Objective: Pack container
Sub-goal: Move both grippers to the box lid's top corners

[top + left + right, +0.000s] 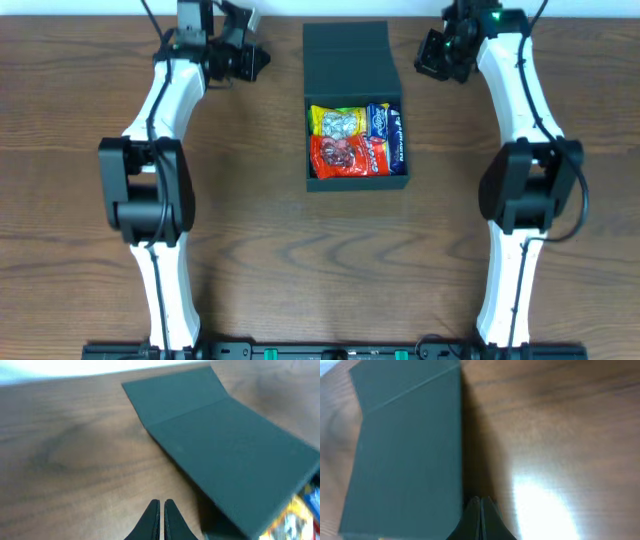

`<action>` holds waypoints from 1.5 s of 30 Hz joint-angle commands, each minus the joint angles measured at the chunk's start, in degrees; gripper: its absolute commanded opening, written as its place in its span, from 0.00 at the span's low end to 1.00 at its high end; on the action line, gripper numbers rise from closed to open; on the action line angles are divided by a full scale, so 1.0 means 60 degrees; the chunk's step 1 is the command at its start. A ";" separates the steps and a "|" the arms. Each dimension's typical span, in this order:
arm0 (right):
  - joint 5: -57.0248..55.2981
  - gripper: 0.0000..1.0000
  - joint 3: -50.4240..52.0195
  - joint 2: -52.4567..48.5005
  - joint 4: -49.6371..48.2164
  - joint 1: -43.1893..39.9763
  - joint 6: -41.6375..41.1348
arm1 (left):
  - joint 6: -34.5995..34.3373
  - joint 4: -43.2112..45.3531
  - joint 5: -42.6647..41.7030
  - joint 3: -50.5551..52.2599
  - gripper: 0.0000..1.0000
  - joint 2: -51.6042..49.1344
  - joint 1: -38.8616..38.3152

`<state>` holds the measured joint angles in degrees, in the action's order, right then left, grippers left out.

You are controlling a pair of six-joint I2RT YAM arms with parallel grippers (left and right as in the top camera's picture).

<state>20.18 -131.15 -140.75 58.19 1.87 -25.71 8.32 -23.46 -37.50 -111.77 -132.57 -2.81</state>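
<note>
Overhead: container [357, 184] sits far-centre on the tabletop [260, 250], lid [348, 62] folded back. Yellow [337, 121], red [340, 155] and blue packets [385, 135] lie inside. Left gripper [250, 60] and right gripper [430, 55] flank the lid.
Left wrist: fingers [150, 520] almost touching, empty.
Right wrist: fingers [472, 520] pressed together, empty, just beside the lid's edge.

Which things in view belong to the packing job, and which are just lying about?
Job: container, with yellow packet, red packet and blue packet inside.
Lying about: none seen, only the table.
</note>
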 commanded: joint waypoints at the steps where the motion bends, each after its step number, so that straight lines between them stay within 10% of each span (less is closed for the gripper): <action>1: 0.1475 0.02 0.0102 -0.0816 -0.0393 -0.0361 -0.0885 | -0.0933 -0.0226 0.0069 -0.1286 0.06 -0.0925 -0.0055; 45: 0.6167 0.02 0.0098 -0.2473 -0.4987 0.0007 -0.1016 | -0.2710 -0.1319 -0.2029 -0.2630 0.06 -0.3136 -0.0772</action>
<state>49.54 -130.32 -154.98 29.30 1.26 -34.26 -7.70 -31.40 -47.90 -126.17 -149.82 -7.03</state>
